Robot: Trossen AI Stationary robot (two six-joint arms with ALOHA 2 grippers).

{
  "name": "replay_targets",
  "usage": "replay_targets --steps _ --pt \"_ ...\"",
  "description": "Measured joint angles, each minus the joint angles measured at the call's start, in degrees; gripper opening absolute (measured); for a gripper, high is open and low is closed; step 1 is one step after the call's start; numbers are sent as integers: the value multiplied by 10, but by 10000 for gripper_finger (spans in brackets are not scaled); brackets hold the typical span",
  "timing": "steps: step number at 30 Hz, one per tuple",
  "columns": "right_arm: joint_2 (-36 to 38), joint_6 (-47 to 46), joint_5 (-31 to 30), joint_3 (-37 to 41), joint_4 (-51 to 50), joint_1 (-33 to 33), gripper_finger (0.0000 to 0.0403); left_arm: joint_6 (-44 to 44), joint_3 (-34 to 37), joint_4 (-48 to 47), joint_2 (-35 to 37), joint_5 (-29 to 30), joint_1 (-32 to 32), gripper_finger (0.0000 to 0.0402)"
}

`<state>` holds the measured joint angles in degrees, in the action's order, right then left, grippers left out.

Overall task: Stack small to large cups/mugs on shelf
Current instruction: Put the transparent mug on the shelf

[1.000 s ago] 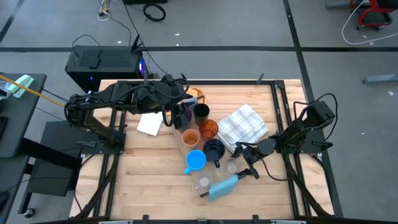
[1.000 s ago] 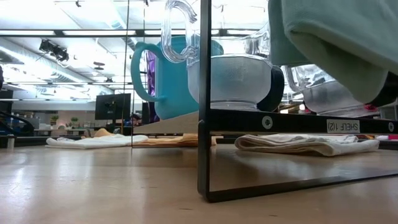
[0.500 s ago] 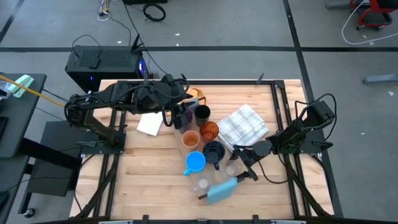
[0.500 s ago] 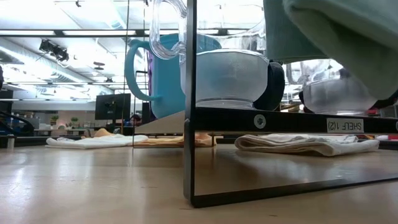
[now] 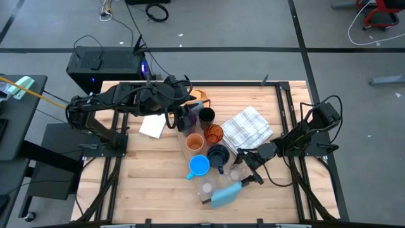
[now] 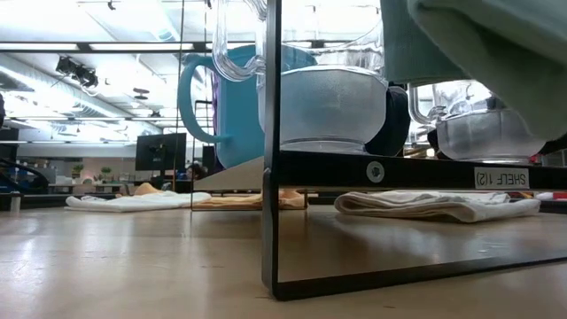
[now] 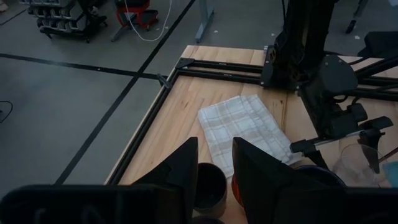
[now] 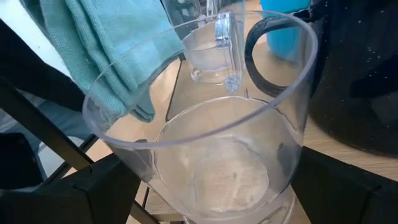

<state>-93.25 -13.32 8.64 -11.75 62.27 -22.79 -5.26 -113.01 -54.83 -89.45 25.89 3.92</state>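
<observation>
The cups stand in a slanting row on the shelf (image 6: 399,170): black cup (image 5: 205,116), two orange cups (image 5: 193,140), dark navy mug (image 5: 218,154), bright blue mug (image 5: 199,164) and a clear handled glass (image 5: 206,187). A second clear glass (image 8: 205,130) stands between the wide-spread fingers of my right gripper (image 5: 247,172), beside the navy mug. A teal cloth (image 5: 226,192) lies at the row's near end. My left gripper (image 5: 180,117) hangs high over the row's far end, open with nothing between its fingers (image 7: 186,171). My right gripper has one finger (image 8: 99,186) on each side of the clear glass's lower wall (image 8: 149,168), coming nearly level from the table's right. Whether the fingers touch the wall I cannot tell. The glass stands upright on its base.
A white checked cloth (image 5: 248,128) lies far right of the row and a folded white cloth (image 5: 152,125) to its left. Black frame rails (image 5: 288,126) run along the table's sides. Bare wood lies near left.
In the low view the shelf's black upright and the cups on it have slid a little sideways, toward that picture's left, and the clear glass near my right gripper has shifted slightly to the right. My right gripper has tipped slightly.
</observation>
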Motion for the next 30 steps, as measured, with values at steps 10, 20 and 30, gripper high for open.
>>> replay_targets --steps 10,20,30 --pt "0 8 2 0 -14 3 380 0 0 0 0 0 0 107" --pt "0 9 6 0 -22 5 380 0 0 -7 0 0 0 107" --pt "81 7 11 0 -135 5 380 0 0 -11 0 0 0 107"
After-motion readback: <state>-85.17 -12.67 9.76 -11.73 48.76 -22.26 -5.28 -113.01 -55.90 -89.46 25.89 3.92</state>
